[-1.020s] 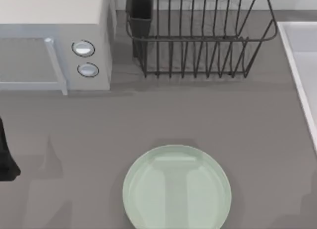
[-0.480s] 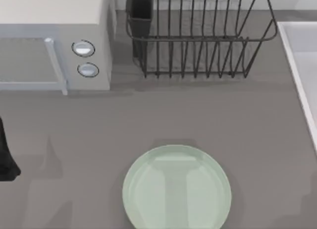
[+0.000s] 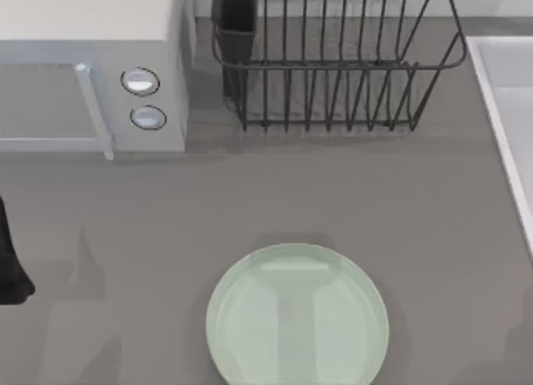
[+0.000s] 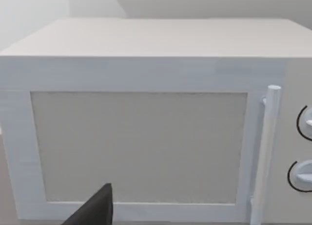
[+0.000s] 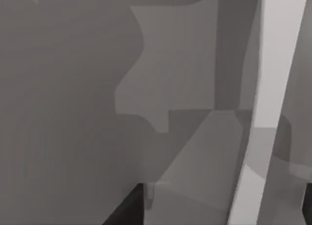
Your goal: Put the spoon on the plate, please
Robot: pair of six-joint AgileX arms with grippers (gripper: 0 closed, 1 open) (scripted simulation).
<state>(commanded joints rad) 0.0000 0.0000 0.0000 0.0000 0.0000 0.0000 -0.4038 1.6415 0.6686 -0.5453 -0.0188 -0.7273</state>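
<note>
Microwave (image 4: 146, 118): white, box-shaped, seen front-on, flat top receding toward a pale wall behind.

Door (image 4: 139, 147): broad white frame around a large grey-beige window panel (image 4: 139, 147), blank and matte.

Handle (image 4: 265, 152): upright white bar at 3 o'clock of the window, rounded at its upper end, running down the door's edge.

Dials: two round knobs stacked one above the other beyond the handle, each ringed in black; upper dial (image 4: 306, 121) and lower dial (image 4: 302, 175) both cut by the frame edge.

Left gripper, partial: one black wedge-shaped finger (image 4: 95, 210) rising at 7 o'clock, overlapping the door's lower frame. Its spread cannot be judged.
</note>
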